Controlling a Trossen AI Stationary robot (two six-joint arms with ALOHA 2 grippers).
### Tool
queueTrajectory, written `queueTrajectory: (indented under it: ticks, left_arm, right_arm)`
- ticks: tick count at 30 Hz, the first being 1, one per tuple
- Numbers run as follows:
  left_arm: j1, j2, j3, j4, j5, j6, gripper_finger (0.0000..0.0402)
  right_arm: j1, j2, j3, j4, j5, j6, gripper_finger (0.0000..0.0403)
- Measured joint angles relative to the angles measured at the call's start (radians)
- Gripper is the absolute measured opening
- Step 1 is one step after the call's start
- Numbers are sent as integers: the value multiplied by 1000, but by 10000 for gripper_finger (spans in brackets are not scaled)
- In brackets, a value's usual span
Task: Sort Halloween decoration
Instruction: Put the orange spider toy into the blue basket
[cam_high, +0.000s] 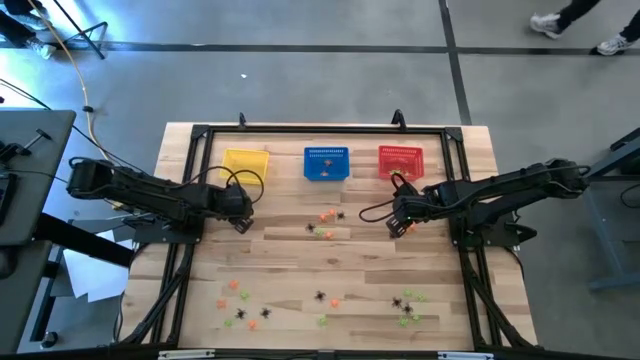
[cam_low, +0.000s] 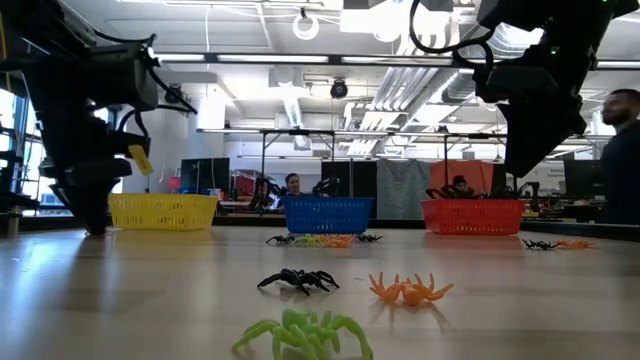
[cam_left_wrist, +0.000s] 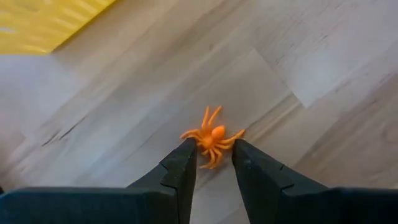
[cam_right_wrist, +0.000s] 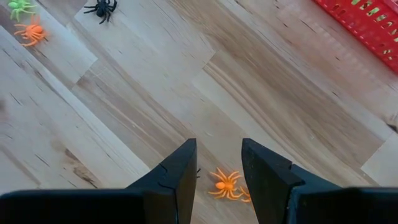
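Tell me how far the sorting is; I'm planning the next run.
Barely begun, though the yellow basket, blue basket and red basket may hold pieces. Left hand straddles an orange spider and right hand hovers above another, neither lifted. Spiders remain scattered across the table.

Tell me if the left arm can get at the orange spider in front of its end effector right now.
Probably yes. The left end effector stands open with the orange spider just past its fingertips on bare table, nothing between them. The yellow basket sits off to one side, clear of the approach.
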Motion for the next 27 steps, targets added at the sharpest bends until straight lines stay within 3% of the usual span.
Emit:
queueTrajectory:
  ticks: [3, 9, 27]
  left_arm:
    - [0, 3, 0, 6, -4, -1, 86]
    - [-2, 0, -3, 12, 19, -18, 8]
    - [-5, -74, 135, -15, 62, 63, 0]
  right_arm:
    - [0, 0, 0, 1, 0, 0, 123]
    - [0, 0, 0, 2, 0, 0, 123]
    - [0, 0, 0, 15, 0, 0, 123]
